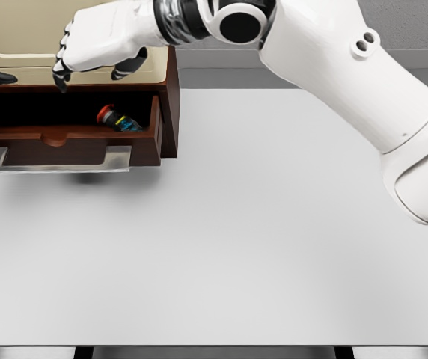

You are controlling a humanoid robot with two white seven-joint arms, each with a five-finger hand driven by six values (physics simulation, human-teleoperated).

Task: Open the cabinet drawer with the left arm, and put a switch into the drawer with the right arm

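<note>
Basically done, by the look of it: drawer point(79, 142) is pulled out of the cabinet point(170, 105) at about 10 o'clock in the head view, and the switch point(117, 119) lies inside it, toward the drawer's right end, red cap pointing left, touching nothing but the drawer floor as far as I can tell. Near to far: table point(221, 247) is bare white across the whole near and middle field, lots of room to pull back toward 4–5 o'clock. Right arm point(364, 82) comes in from 3 o'clock and runs up-left across the top of frame. Right hand point(98, 45) hovers above the open drawer, over the cabinet top, fingers point(62, 71) loosely spread and drooping, holding nothing, apart from the switch below. Left hand: only a dark fragment at the far left edge, 9 o'clock; can't tell if it's the hand or what its fingers are doing. Left of the task: retract the right arm, I'd guess. Watch the drawer's front lip and the cabinet's right top corner just under the wrist; lift before sweeping right. Drawer overhangs the table at the left, edge cropped.
</note>
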